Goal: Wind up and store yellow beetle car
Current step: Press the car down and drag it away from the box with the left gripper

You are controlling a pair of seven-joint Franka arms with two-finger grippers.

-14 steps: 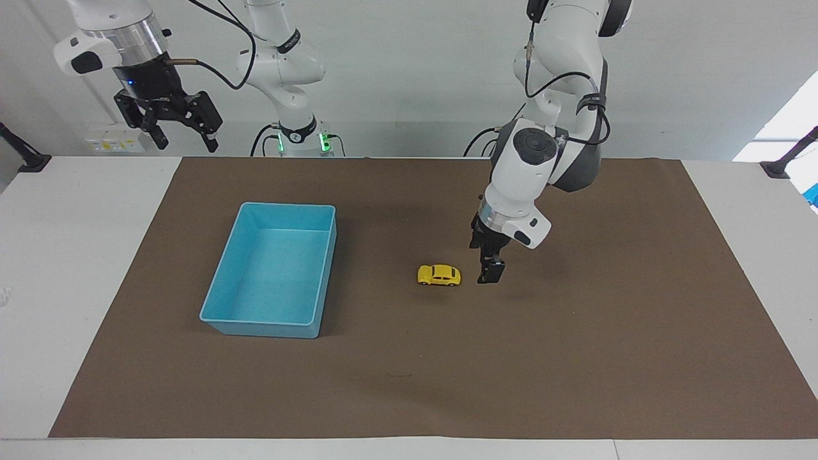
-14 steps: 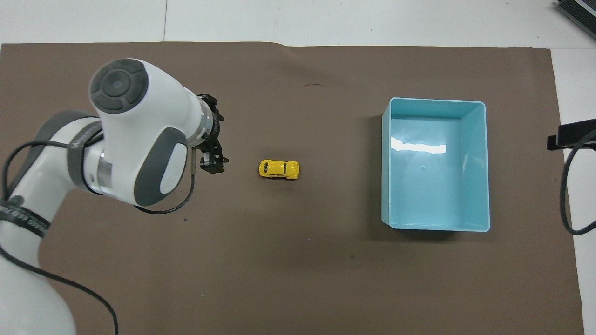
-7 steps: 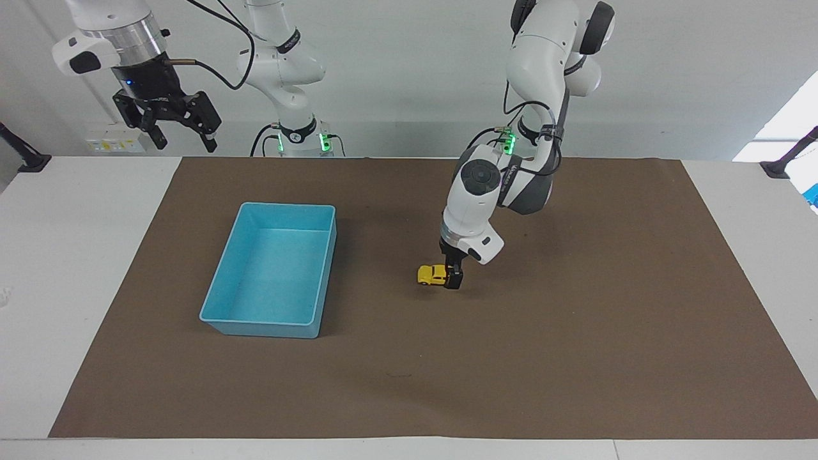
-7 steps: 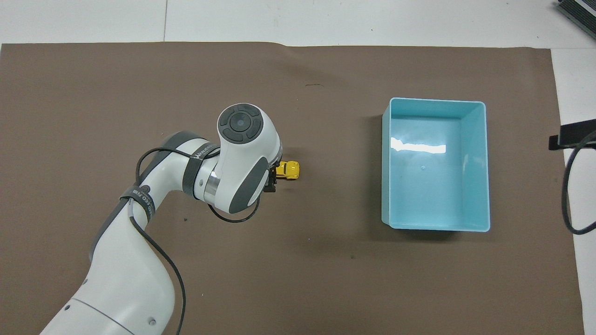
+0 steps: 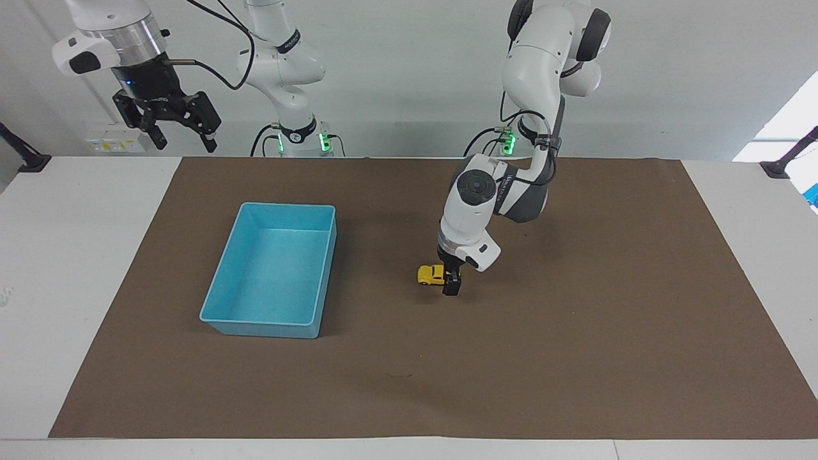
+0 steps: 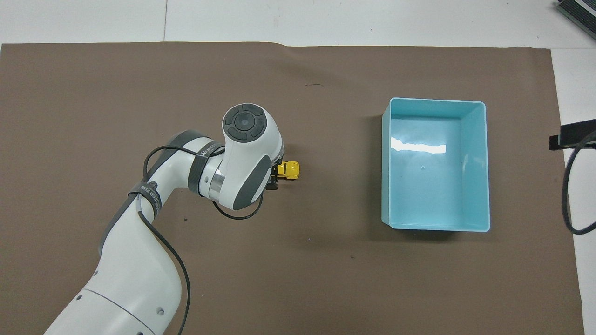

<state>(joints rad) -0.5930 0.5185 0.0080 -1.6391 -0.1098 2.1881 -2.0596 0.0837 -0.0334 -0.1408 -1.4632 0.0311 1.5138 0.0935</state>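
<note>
The left arm is bent steeply down over the middle of the brown mat [image 5: 575, 358], its left gripper [image 5: 451, 283] at the yellow beetle car [image 5: 430, 274], jaws spread astride the car's end toward that arm. The car stands on the mat, well apart from the blue tray [image 5: 275, 322]. The right arm waits raised above the table [image 5: 77, 255] edge, right gripper [image 5: 167, 121] with jaws spread and empty.

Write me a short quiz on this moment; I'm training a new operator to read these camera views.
1. True or false: the yellow beetle car lies inside the blue tray.
2. Which arm's gripper is down at the car? A. left B. right C. neither
3. Fill in: the right gripper waits raised near its base, toward the tray's end of the table, with its fingers ___.

Key: 1. False; the car is on the brown mat, beside the tray. 2. A, the left gripper. 3. Open.
</note>
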